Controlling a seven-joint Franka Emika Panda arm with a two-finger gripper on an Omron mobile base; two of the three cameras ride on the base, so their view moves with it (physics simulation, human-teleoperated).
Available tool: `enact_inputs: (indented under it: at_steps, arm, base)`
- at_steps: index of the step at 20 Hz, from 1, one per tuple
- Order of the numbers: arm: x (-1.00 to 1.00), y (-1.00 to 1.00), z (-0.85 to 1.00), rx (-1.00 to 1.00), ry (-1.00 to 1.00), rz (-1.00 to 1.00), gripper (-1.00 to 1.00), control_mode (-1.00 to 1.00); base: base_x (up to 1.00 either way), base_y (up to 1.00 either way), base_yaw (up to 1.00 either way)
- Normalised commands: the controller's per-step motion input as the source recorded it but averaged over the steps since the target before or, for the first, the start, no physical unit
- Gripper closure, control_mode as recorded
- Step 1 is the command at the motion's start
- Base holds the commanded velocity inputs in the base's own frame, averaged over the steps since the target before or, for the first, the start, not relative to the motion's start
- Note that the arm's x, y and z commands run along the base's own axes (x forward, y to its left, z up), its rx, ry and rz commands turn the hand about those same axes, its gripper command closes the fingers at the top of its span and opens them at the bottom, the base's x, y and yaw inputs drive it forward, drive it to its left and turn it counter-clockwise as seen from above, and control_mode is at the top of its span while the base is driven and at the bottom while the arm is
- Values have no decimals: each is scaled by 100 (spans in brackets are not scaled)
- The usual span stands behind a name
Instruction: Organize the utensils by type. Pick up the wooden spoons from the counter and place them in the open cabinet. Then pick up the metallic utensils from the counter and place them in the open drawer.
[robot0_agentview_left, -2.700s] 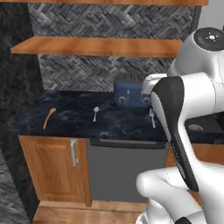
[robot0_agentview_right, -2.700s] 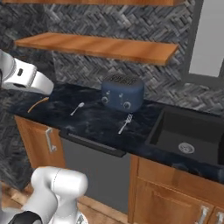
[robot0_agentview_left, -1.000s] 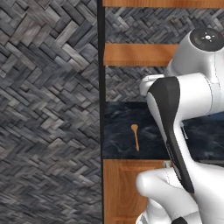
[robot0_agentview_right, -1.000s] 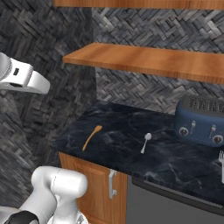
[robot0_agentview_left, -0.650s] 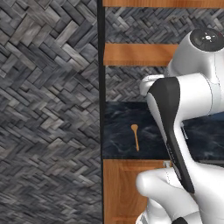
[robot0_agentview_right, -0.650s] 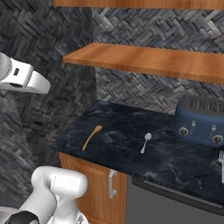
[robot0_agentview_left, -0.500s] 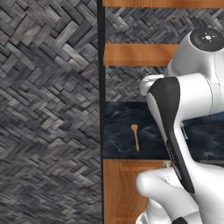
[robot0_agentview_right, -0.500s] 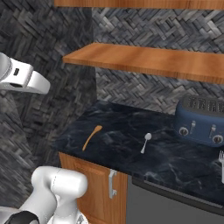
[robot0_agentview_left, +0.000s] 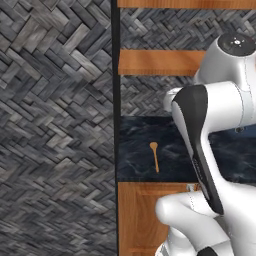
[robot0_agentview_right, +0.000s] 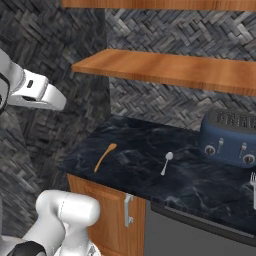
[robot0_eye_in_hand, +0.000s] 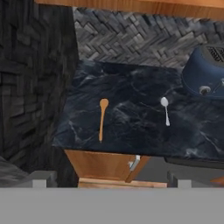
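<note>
claw open, empty, high above counter | wooden spoon lies near front edge, metal spoon well apart | risk: we nudge it off the edge (thin handle)

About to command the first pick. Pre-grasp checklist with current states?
1. Wooden spoon flat on the counter, nothing touching it: ok.
2. Metal spoon lies apart from it, no clash on approach: ok.
3. End effector open and empty: ok.
4. End effector over the wooden spoon: not ok, it sits back off the counter edge.
5. Second wooden spoon located: cannot tell.
6. Open cabinet and drawer located: cannot tell.
</note>
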Motion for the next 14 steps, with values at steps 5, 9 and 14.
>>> enact_inputs:
  at_steps: [5,9,14]
  arm:
    - [42,-40,-34,6,7,2,-100,-100]
    - [42,-18,-46,3,0,1,-100,-100]
    - [53,-8,-58,0,0,0,-100,-100]
  base:
    - [0,0,0]
    - [0,0,0]
    - [0,0,0]
